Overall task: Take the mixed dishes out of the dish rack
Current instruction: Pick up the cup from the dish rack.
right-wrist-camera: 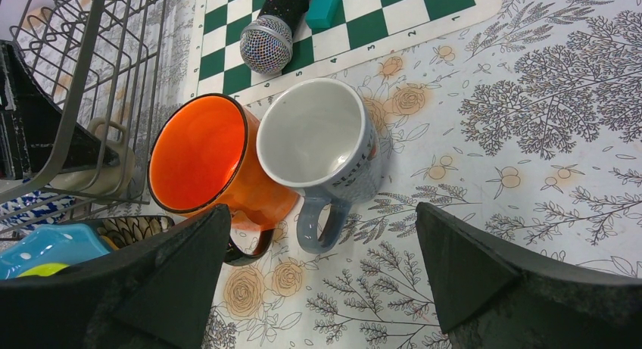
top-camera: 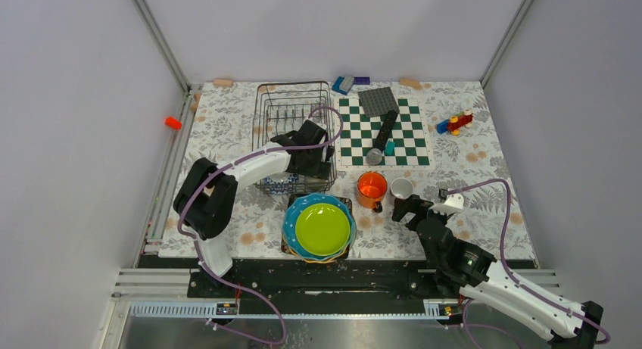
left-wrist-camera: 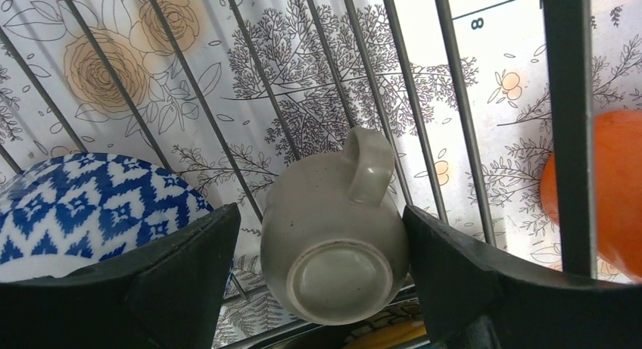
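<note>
The dish rack (top-camera: 280,107) stands at the table's back left. My left gripper (top-camera: 314,163) reaches into its near right corner. In the left wrist view a small grey cup (left-wrist-camera: 333,243) lies bottom-up between the open fingers of this gripper (left-wrist-camera: 319,213); the right finger touches it and the left stands a little apart. A blue-and-white patterned bowl (left-wrist-camera: 91,209) lies just left of it. An orange mug (right-wrist-camera: 204,152) and another grey cup (right-wrist-camera: 318,137) stand on the table, just beyond my open, empty right gripper (right-wrist-camera: 322,211). Stacked plates (top-camera: 322,228), lime green on top, sit at the front.
The green-and-white checkerboard (top-camera: 409,137) lies right of the rack with a microphone-like object (top-camera: 382,137) and a grey studded plate (top-camera: 378,101) on it. Toy bricks (top-camera: 454,123) lie at the back right. Rack wires (left-wrist-camera: 568,99) stand close round the left fingers.
</note>
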Tool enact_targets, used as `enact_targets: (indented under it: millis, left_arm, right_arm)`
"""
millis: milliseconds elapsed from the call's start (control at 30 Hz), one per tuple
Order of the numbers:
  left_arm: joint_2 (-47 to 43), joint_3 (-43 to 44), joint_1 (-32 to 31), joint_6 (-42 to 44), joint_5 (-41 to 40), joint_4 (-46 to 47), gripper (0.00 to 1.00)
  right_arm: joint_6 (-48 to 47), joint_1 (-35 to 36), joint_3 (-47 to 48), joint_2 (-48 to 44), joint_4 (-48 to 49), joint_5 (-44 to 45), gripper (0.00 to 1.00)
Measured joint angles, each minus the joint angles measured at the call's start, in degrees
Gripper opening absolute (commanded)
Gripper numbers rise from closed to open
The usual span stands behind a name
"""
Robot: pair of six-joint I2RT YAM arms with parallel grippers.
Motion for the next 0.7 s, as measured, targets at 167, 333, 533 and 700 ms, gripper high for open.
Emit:
enact_targets:
  millis: [167,333,533,700]
  left_arm:
    - [0.2,0.0,-0.1,-0.1,0.8,-0.2,0.56]
    - [0.3,0.0,-0.1,-0.2,1.6,-0.1,0.39]
    - [-0.6,0.0,-0.1,-0.6,1.2,-0.8,0.31]
    - [-5.6,0.0,-0.1,-1.3,0.0,-1.2,0.25]
  right_arm:
    - [0.0,0.0,0.0,0.0,0.0,0.0,1.0]
    - [0.0,0.0,0.0,-0.2,0.0,0.2,1.0]
    - [-0.2,0.0,0.0,-0.5,0.5,0.2,1.0]
    - [-0.3,0.0,0.0,-1.2,0.5,0.1,1.0]
